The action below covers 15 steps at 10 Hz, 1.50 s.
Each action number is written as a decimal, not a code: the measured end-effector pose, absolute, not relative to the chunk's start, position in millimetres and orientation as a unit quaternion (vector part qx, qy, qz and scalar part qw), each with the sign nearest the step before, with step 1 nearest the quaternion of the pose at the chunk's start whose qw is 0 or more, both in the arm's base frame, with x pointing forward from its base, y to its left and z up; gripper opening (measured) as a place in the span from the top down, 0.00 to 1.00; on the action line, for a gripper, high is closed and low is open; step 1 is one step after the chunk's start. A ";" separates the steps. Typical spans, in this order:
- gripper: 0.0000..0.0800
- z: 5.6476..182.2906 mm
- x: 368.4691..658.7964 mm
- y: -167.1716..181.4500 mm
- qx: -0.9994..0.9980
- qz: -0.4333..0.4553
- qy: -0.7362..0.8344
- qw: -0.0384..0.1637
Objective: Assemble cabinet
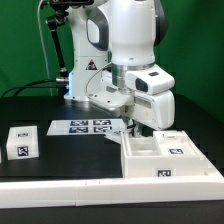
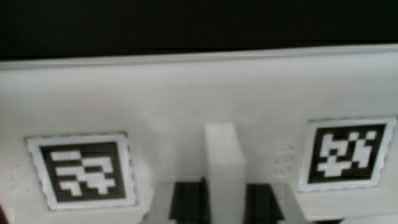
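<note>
The white cabinet body (image 1: pixel 163 152) lies at the exterior view's right, an open box with tags on its front and top. My gripper (image 1: pixel 134 126) is down at its edge nearer the exterior view's left. In the wrist view a thin white upright ridge (image 2: pixel 224 160) of a separate flat part stands between my two dark fingers (image 2: pixel 185 204), which press on it from both sides. The gripper (image 2: pixel 226 205) is shut on this ridge. This part's flat white face (image 2: pixel 178 100) with two tags lies behind it. A small loose white tagged block (image 1: pixel 21 143) sits at the exterior view's left.
The marker board (image 1: pixel 88 127) lies flat on the black table behind the parts. A long white bar (image 1: pixel 90 186) runs along the front edge. The white robot base (image 1: pixel 85 75) with its warning sticker stands at the back, with cables to its left.
</note>
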<state>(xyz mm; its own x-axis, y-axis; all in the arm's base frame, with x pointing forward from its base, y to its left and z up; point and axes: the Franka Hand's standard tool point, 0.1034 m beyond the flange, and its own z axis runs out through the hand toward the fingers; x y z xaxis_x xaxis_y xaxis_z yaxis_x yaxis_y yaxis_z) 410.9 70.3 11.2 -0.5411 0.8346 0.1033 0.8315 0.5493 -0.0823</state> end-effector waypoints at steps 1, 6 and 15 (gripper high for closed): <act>0.91 11.2 410.9 70.3 -0.475 0.012 -0.878 0.065; 0.91 51.3 423.8 63.0 -0.614 0.030 -0.788 0.029; 0.91 67.0 437.7 68.0 -0.688 0.046 -0.724 0.019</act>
